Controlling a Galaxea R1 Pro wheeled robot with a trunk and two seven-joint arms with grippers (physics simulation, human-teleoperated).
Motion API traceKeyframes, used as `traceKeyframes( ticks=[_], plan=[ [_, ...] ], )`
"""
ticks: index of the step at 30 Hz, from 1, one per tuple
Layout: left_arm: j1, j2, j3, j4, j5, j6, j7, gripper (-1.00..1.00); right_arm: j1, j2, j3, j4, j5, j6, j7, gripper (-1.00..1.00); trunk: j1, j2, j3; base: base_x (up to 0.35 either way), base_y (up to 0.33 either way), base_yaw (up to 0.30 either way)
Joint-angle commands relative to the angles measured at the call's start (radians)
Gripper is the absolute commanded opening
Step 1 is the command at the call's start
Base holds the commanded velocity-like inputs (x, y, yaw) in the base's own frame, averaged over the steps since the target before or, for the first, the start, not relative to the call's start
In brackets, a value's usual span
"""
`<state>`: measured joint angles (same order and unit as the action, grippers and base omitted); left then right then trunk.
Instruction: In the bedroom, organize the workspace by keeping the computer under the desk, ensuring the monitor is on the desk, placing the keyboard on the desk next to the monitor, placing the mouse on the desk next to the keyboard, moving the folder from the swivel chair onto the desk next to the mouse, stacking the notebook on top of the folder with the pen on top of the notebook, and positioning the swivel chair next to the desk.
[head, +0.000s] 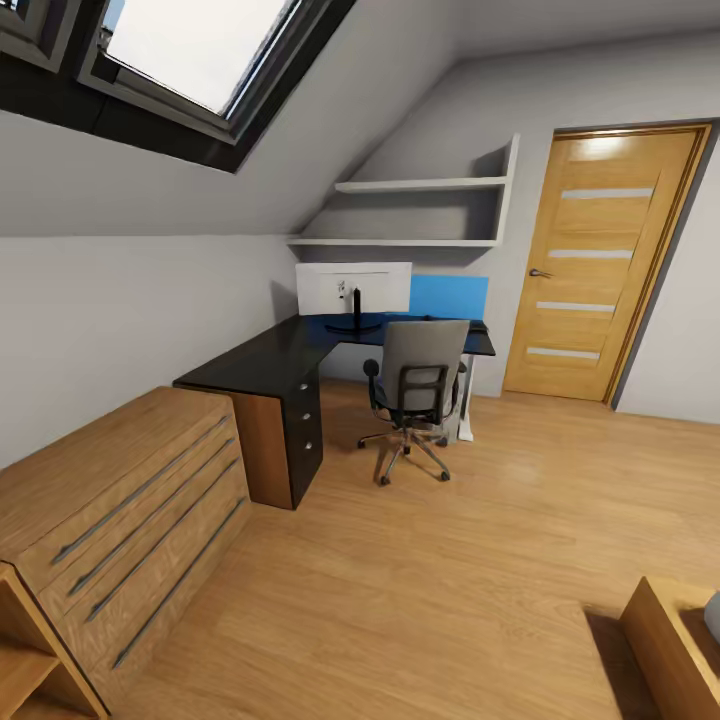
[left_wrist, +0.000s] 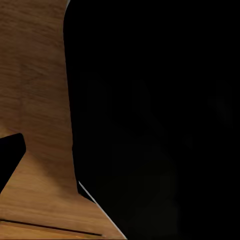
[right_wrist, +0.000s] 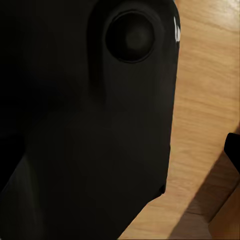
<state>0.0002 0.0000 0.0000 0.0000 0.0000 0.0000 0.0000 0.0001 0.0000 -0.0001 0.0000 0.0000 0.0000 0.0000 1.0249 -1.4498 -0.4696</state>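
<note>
Across the room stands the L-shaped black desk (head: 262, 358) with its drawer unit (head: 304, 430). The monitor (head: 353, 288) is on the desk with its white back toward me. The grey swivel chair (head: 420, 385) is pushed against the desk's right part, back toward me, and it hides its own seat, so the folder is hidden. A strip of the white computer (head: 466, 400) shows under the desk behind the chair. The keyboard, mouse, notebook and pen are hidden or too small to tell. Both wrist views show black robot body over wood, with a dark tip at an edge (left_wrist: 10, 157) (right_wrist: 233, 150).
A light wood dresser (head: 120, 500) runs along the left wall up to the desk. A wooden door (head: 600, 270) is at the back right, with wall shelves (head: 420, 185) above the desk. More wooden furniture (head: 670, 640) juts in at the bottom right. Wood floor (head: 420, 570) lies between me and the desk.
</note>
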Motion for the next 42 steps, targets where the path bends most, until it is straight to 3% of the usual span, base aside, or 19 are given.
traceKeyframes(
  ticks=[1,6,11,17,18,22,29,30,34,36,40,41,42],
  plan=[
    [0.000,0.000,0.000,0.000,0.000,0.000,0.000,1.00,0.000,0.000,0.000,0.000,0.000,0.000,0.000,1.00,0.000,0.000,0.000,0.000,0.000,0.000],
    [-0.006,-0.021,-0.003,-0.016,-0.007,-0.004,-0.008,1.00,-0.009,0.020,-0.003,0.007,-0.002,-0.001,-0.003,1.00,-0.015,0.028,0.012,0.000,0.000,0.000],
    [-0.005,-0.023,-0.004,-0.023,-0.008,-0.003,-0.006,1.00,-0.011,-0.004,-0.004,0.005,-0.004,-0.028,-0.003,1.00,-0.034,0.063,0.028,0.000,0.000,0.000],
    [-0.005,-0.022,-0.004,-0.023,-0.005,-0.003,-0.005,1.00,-0.011,-0.008,-0.005,0.013,-0.008,-0.061,-0.004,1.00,-0.057,0.105,0.047,0.000,0.000,-0.113],
    [-0.005,-0.022,-0.004,-0.023,-0.005,-0.003,-0.005,1.00,-0.011,-0.007,-0.005,0.013,-0.009,-0.113,-0.004,1.00,-0.061,0.112,0.050,0.000,0.000,-0.259],
    [-0.005,-0.016,-0.002,-0.042,-0.002,-0.007,-0.003,1.00,-0.011,-0.007,-0.010,0.005,-0.010,-0.183,-0.005,1.00,-0.077,0.140,0.062,0.000,0.000,-0.268],
    [-0.005,0.006,0.001,-0.247,0.001,-0.026,-0.001,1.00,-0.012,-0.007,-0.008,-0.021,-0.011,-0.568,0.000,1.00,-0.103,0.189,0.084,0.000,0.000,-0.279],
    [-0.005,0.006,0.001,-0.265,0.001,-0.026,-0.001,1.00,-0.012,-0.007,-0.008,-0.032,-0.011,-0.592,0.001,1.00,-0.107,0.196,0.087,0.000,0.000,-0.282],
    [-0.012,-0.004,0.002,-0.404,0.008,-0.027,-0.001,1.00,-0.012,0.002,-0.006,-0.234,-0.012,-0.688,0.000,1.00,-0.123,0.224,0.099,0.000,0.000,-0.286],
    [-0.030,-0.012,0.002,-0.437,0.027,-0.027,-0.001,1.00,-0.015,0.016,-0.005,-0.306,-0.012,-0.695,0.001,1.00,-0.130,0.238,0.105,0.000,0.000,-0.287],
    [-0.067,-0.022,0.002,-0.475,0.111,-0.031,-0.001,1.00,-0.052,0.034,-0.005,-0.406,-0.012,-0.701,-0.001,1.00,-0.146,0.266,0.118,0.000,0.000,-0.286],
    [-0.074,-0.021,0.002,-0.475,0.166,-0.076,-0.002,1.00,-0.067,0.038,-0.007,-0.419,-0.023,-0.702,-0.002,1.00,-0.149,0.273,0.121,0.000,0.000,-0.277],
    [-0.075,-0.019,0.002,-0.471,0.180,-0.103,-0.002,1.00,-0.069,0.041,-0.007,-0.417,-0.030,-0.703,-0.002,1.00,-0.153,0.280,0.124,0.000,0.000,-0.275]
  ],
)
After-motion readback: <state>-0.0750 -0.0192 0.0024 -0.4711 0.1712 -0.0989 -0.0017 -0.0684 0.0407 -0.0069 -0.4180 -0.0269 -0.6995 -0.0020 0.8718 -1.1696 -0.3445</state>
